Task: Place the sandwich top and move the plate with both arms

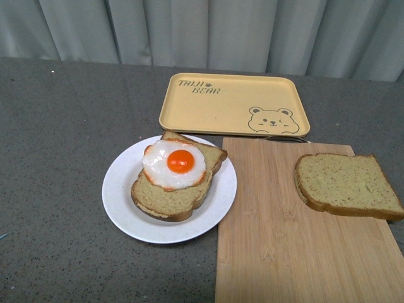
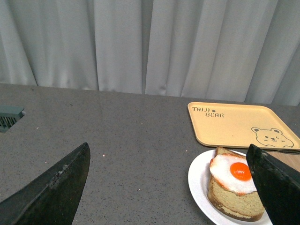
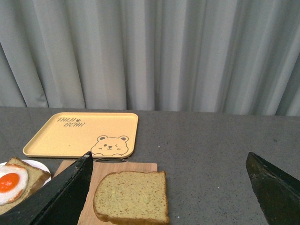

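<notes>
The sandwich top (image 1: 347,185), a plain tan bread slice, lies alone on the bamboo board (image 1: 278,252) at the right; it also shows in the right wrist view (image 3: 132,196). The white plate (image 1: 120,189) sits left of the board and holds another bread slice (image 1: 170,199) topped with a fried egg (image 1: 175,164); plate (image 2: 199,180) and egg (image 2: 234,172) show in the left wrist view. Neither arm shows in the front view. My left gripper (image 2: 173,187) is open and empty, over bare table left of the plate. My right gripper (image 3: 171,187) is open and empty, with the sandwich top near its left finger.
A yellow bear-printed tray (image 1: 233,104) lies behind the plate and board, also seen in both wrist views (image 2: 239,123) (image 3: 79,133). Grey curtains (image 1: 202,31) hang behind the grey table (image 1: 57,126). A grey vent-like object (image 2: 9,117) sits at the far left in the left wrist view.
</notes>
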### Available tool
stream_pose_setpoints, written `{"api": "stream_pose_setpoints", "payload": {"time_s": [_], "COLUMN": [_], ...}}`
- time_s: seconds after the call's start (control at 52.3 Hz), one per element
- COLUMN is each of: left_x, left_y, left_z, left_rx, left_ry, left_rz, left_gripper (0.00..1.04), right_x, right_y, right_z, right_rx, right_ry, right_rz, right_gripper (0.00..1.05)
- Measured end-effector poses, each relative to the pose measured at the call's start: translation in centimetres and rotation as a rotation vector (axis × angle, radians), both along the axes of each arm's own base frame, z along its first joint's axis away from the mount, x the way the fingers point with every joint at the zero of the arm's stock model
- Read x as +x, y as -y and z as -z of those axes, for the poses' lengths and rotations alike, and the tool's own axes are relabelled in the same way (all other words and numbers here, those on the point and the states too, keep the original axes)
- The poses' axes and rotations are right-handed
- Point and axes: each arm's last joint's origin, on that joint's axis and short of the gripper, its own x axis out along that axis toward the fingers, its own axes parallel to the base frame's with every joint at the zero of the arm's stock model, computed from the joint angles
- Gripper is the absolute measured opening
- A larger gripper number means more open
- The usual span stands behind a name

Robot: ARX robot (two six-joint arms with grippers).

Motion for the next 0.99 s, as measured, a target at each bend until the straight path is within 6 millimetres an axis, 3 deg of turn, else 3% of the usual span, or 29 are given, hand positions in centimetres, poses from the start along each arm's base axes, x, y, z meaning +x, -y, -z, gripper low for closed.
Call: {"api": "stream_pose_setpoints", "payload": {"time_s": [0.994], "left_x": [0.0], "left_y": [0.0], "left_z": [0.0], "left_rx": [0.0], "left_ry": [0.0], "left_rz": [0.0], "left_gripper": [0.98], "right_x": [0.0], "right_y": [0.0], "right_z": [0.0], "right_rx": [0.0], "right_ry": [0.0], "right_rz": [0.0], "right_gripper": [0.95]}}
